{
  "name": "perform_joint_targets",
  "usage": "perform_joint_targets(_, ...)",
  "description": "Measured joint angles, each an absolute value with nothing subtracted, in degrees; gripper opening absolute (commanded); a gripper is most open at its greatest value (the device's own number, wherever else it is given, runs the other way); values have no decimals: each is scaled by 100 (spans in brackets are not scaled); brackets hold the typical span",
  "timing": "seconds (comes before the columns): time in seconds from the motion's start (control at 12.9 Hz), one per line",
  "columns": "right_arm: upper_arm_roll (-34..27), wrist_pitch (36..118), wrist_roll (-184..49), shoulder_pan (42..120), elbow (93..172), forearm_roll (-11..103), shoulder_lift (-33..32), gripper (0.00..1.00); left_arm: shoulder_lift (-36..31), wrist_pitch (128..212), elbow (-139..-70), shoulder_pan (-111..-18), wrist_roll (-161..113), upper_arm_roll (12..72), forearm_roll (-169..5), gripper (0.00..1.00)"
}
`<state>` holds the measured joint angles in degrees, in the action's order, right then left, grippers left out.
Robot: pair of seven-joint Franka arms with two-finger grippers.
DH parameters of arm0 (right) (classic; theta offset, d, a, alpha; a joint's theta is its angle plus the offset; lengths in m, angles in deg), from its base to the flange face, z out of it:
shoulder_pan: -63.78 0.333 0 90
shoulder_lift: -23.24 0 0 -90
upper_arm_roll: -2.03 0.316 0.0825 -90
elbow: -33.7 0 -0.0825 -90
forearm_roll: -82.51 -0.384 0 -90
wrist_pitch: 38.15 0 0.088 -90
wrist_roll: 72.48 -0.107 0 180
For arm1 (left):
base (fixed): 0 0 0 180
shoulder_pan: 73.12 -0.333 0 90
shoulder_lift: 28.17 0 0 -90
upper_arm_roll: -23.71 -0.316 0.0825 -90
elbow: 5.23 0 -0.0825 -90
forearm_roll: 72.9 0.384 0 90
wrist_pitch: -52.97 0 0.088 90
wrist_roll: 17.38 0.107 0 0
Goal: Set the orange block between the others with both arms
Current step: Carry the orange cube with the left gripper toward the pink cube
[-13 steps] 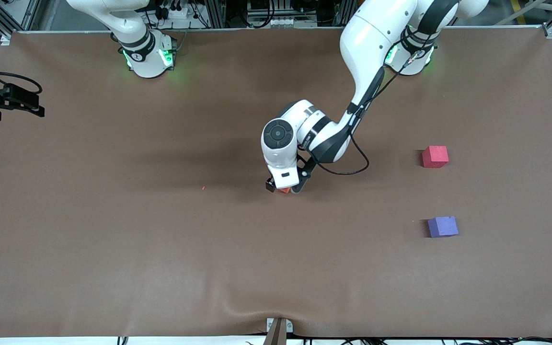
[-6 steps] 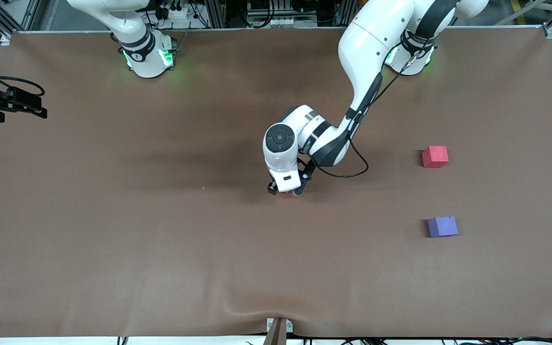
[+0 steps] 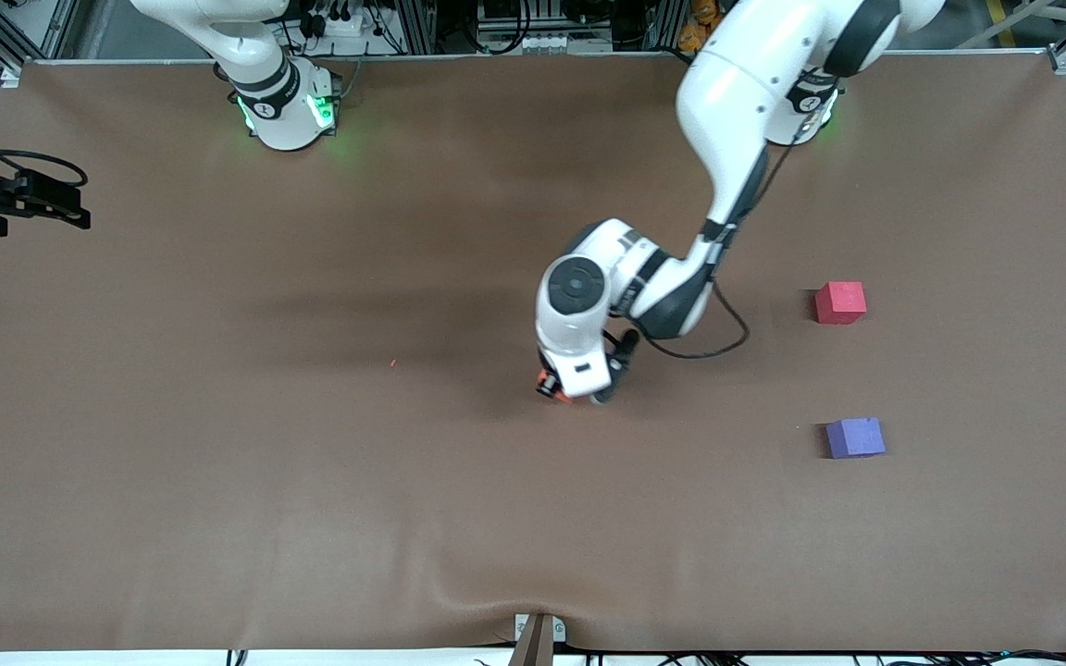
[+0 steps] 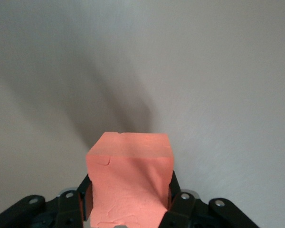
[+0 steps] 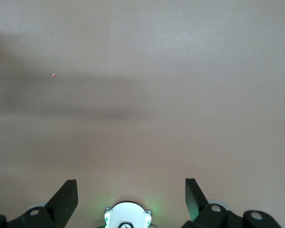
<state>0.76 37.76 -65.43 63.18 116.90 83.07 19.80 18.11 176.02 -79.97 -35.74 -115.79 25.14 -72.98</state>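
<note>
The right gripper (image 3: 29, 196) waits at the right arm's end of the table (image 3: 218, 481), its fingers (image 5: 66, 197) spread wide with nothing between them. Over the middle of the table, the left gripper (image 3: 570, 393) has its fingers (image 4: 178, 197) clamped on the orange block (image 4: 129, 183), which looks raised off the surface. Toward the left arm's end sit the red-pink cube (image 3: 839, 302) and, nearer the front camera, the purple cube (image 3: 855, 437), well apart.
</note>
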Motion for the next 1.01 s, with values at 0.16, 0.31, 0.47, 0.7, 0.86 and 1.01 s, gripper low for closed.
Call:
perform_joint_targets(0.16,79,3775,-6543,6318,11692,8313,1979,100,1334,17025,-7978,-3923,-10806,2509,-7297,0)
perform_joint_targets(0.31,81,3772,-6543,6317,11693,8318,1980,100,829,16211,-7986,-4335,-9736,2506,-7296,0)
perform_joint_targets(0.47,81,3773,-6543,6316,11692,8321,1980,100,380,15693,-8106,-4804,-8768,2507,-7296,0)
perform_joint_targets(0.7,87,3773,-6542,6316,11688,8322,1980,100,-240,15523,-8708,-5584,-7035,2511,-7296,0)
perform_joint_targets(0.86,88,3773,-6542,6316,11686,8323,1980,100,-563,15518,-9244,-6109,-5893,2509,-7296,0)
perform_joint_targets(1.01,90,3774,-6542,6316,11680,8323,1981,100,-674,15562,-9665,-6554,-5028,2510,-7295,0)
